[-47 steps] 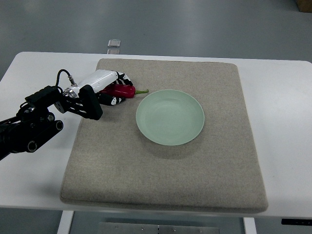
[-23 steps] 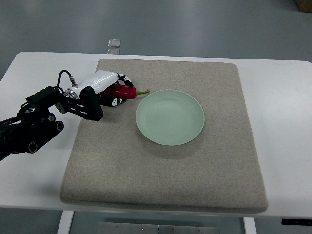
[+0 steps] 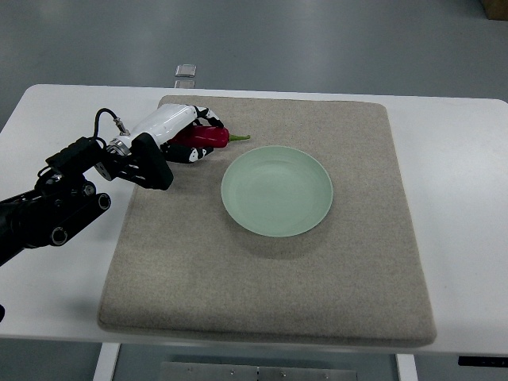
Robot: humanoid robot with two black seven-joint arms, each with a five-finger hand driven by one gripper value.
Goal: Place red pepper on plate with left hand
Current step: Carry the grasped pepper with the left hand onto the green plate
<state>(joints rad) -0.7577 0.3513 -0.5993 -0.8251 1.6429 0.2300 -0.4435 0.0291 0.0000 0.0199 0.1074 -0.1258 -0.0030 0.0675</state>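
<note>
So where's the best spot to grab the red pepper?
Around its fat red middle, from the left, as the left robot hand does. The red pepper lies lengthwise toward the plate, and its green stem looks too thin to hold.

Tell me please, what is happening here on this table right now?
The robot's left hand is closed around a red pepper near the far left part of a grey mat. The pepper's green stem points toward a pale green plate, which is empty and lies just to the right of the hand. The pepper is not yet on the plate. No right hand is visible.
</note>
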